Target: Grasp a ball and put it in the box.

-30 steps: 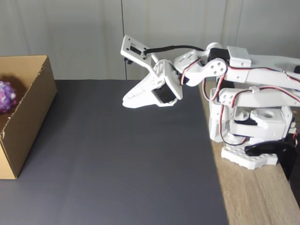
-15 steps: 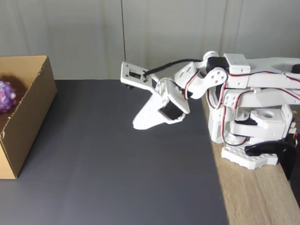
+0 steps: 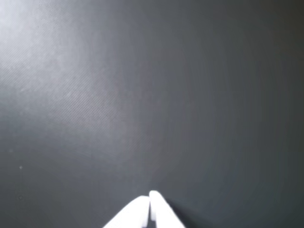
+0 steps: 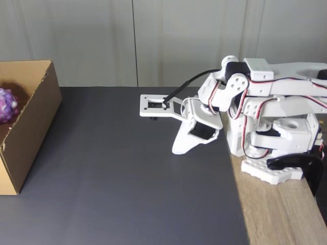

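Downward wrist view; fixed front-high view.

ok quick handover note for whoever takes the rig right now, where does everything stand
End effector: shut and empty, tips pointing down at the dark mat, arm folded close to its base at the right of the fixed view.
Ball: inside the box at the left edge of the fixed view.
Done: ball is in the box, nothing held.
Left: apparently nothing but letting the arm settle; the mat under the wrist camera is bare.
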Robot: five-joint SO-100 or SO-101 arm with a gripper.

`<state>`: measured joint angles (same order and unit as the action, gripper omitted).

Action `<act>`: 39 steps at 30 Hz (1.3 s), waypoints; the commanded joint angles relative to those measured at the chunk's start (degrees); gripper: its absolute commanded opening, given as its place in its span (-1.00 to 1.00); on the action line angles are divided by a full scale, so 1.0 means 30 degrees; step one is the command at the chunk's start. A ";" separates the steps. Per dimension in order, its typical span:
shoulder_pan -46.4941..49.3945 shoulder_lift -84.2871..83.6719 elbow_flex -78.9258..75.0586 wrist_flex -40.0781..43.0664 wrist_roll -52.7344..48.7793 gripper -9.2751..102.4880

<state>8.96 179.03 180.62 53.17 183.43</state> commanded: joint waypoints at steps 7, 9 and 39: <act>-0.0117 0.0146 -0.0088 0.2256 0.0000 -0.83; -0.0205 0.0146 -0.0088 0.2900 0.0088 -0.83; -0.0879 0.0146 -0.0088 0.3721 -0.2168 -0.82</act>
<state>6.77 180.00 180.26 62.93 177.19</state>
